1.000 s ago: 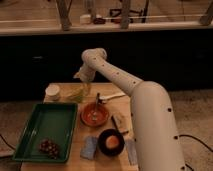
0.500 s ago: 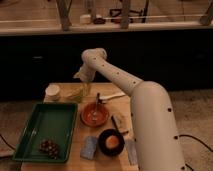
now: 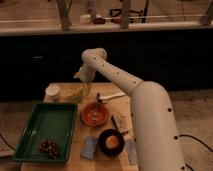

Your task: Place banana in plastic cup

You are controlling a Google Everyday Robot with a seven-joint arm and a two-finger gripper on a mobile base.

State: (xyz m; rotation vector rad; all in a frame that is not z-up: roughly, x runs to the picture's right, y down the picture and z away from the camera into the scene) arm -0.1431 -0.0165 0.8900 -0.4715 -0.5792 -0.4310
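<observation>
At the table's far edge your gripper (image 3: 84, 86) sits over the banana (image 3: 76, 93); whether it grasps, cannot tell. Banana lies just right of the cup (image 3: 52, 92), long axis roughly left-right. Your gripper stays still for now.

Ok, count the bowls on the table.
2: an orange bowl mid-table beside the green tray, and a dark bowl near the front edge. The arm may hide others. The gripper hangs over the banana.
</observation>
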